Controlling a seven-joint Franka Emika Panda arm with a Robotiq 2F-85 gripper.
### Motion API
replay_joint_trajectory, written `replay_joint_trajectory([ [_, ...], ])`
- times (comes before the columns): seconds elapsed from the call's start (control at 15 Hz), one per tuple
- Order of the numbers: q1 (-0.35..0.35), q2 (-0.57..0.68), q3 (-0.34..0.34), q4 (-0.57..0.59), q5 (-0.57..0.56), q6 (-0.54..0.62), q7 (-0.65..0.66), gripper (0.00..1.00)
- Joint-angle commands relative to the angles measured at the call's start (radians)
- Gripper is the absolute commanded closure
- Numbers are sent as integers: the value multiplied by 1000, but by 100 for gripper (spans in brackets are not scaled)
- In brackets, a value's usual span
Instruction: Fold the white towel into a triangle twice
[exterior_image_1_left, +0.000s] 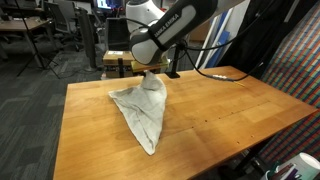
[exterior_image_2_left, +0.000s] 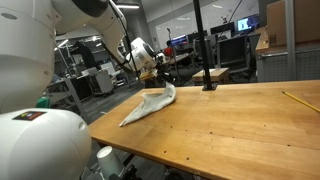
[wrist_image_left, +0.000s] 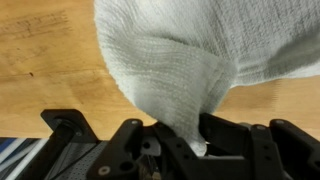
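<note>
The white towel lies on the wooden table as a long folded wedge, its far end lifted. It also shows in the other exterior view and fills the top of the wrist view. My gripper is shut on the towel's raised corner, holding it a little above the tabletop near the table's far edge. In the wrist view the cloth hangs pinched between the black fingers. In an exterior view the gripper is small and partly hidden behind the arm.
A black stand rises at the table's far edge. A yellow pencil-like object lies on the table. Office chairs and desks stand behind. A dark patterned panel borders one side.
</note>
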Motion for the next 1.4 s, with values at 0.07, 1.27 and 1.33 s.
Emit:
replay_joint_trajectory([
  [0.07, -10, -185, 54, -231, -15, -3, 27, 93],
  [1.27, -65, -475, 311, -461, 11, -196, 22, 93],
  [1.33, -69, -485, 323, -472, 13, -211, 24, 93],
])
